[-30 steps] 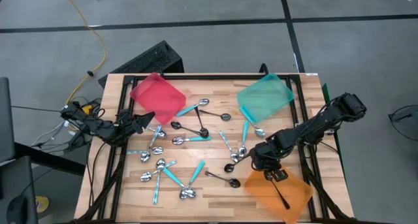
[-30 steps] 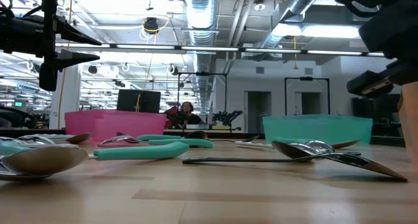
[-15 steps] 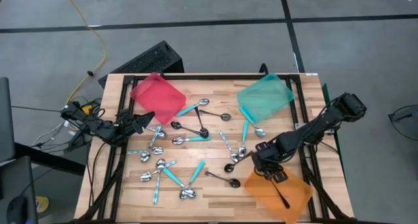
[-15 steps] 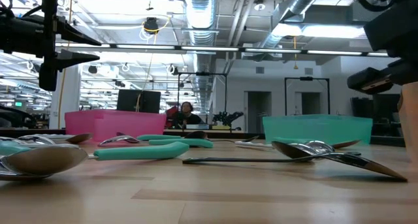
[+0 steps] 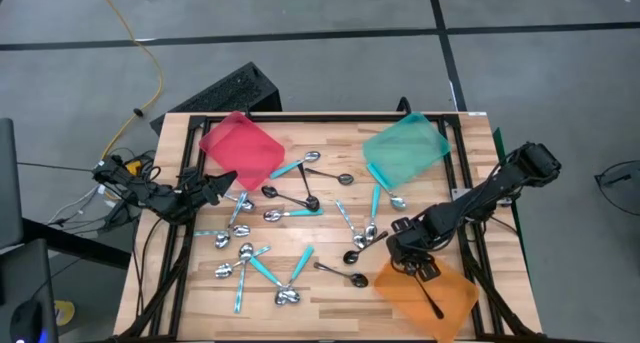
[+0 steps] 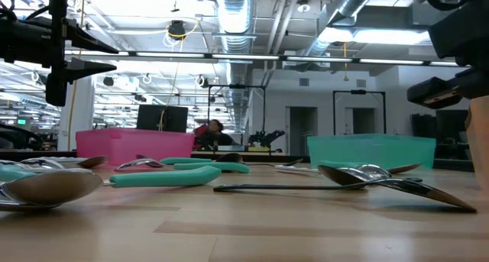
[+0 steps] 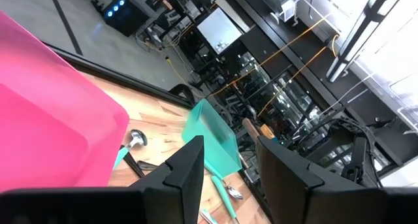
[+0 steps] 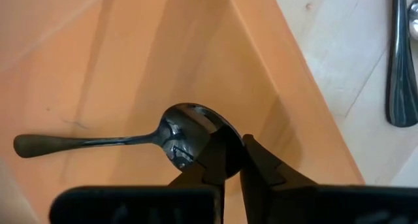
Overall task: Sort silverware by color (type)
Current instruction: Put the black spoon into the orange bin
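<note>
One black spoon [image 8: 130, 138] — orange tray [image 8: 98, 67], seemingly unlabelled

The tabletop [image 5: 330, 293] is pale wood planks with visible grain and a smooth, lightly satin finish, framed by matt black metal rails. The three trays look like translucent plastic, the orange tray [image 8: 130, 48] smooth and a bit frosted, the pink tray [image 5: 240, 148] and teal tray [image 5: 405, 148] much the same. The black spoon [image 8: 130, 140] is glossy dark metal with reflections in its bowl, the silver spoons [image 6: 367, 174] are mirror-polished, and the teal handles [image 6: 164, 178] look like matt plastic.
</note>
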